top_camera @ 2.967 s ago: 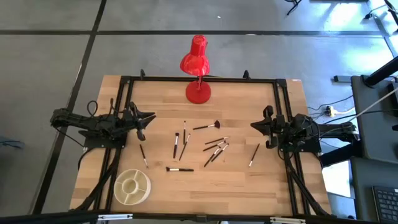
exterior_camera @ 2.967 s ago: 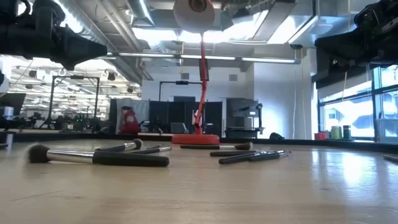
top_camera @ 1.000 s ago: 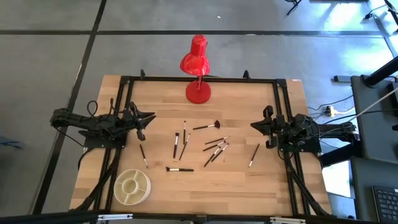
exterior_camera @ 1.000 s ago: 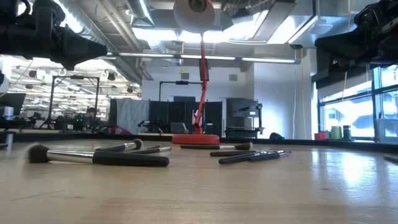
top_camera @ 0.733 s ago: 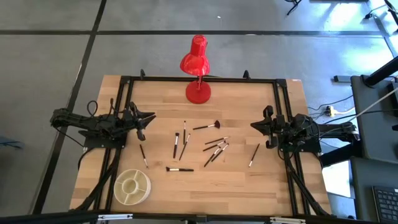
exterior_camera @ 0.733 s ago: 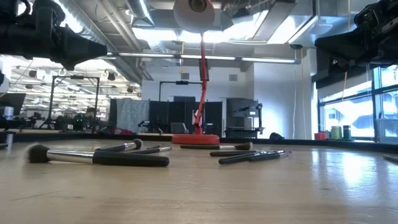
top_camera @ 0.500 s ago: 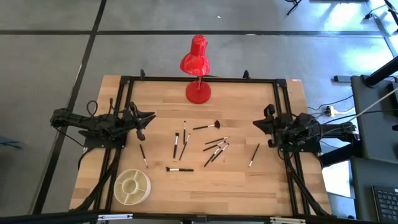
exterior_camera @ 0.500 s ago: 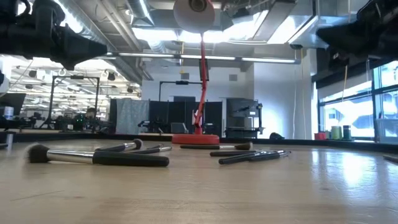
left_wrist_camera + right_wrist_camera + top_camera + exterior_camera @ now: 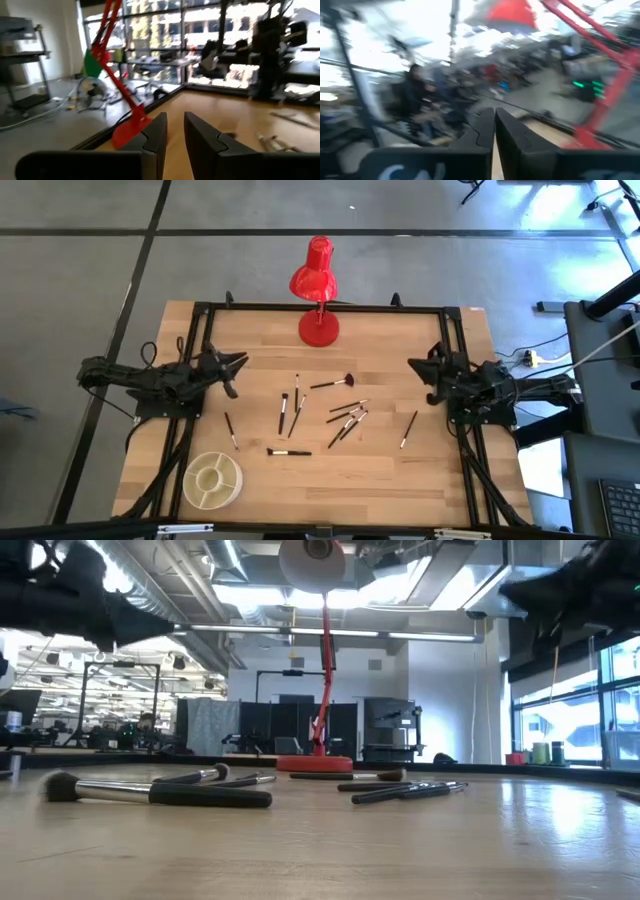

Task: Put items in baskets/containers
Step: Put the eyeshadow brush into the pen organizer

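Observation:
Several thin dark makeup brushes [image 9: 300, 415] lie flat and scattered across the middle of the wooden table; the low view shows them lying on the wood [image 9: 160, 793]. The round cream divided dish [image 9: 212, 479] sits near the table's near left corner. My left gripper [image 9: 238, 360] hovers at the left side, left of the brushes, its fingers [image 9: 155, 132] a narrow gap apart. My right gripper [image 9: 415, 365] hovers at the right side, its fingers [image 9: 485, 125] together. Neither touches anything.
A red desk lamp [image 9: 318, 300] stands with its round base [image 9: 319, 329] at the table's far edge, centre. A dark frame rail [image 9: 320, 307] runs around the table. One brush [image 9: 408, 429] lies apart toward the right. Bare wood lies along the near edge.
Both arms have started to move in the last half second. The right gripper has risen a little and both have shifted slightly toward the table's far edge, the right one more so. The brushes and the dish have stayed where they were.

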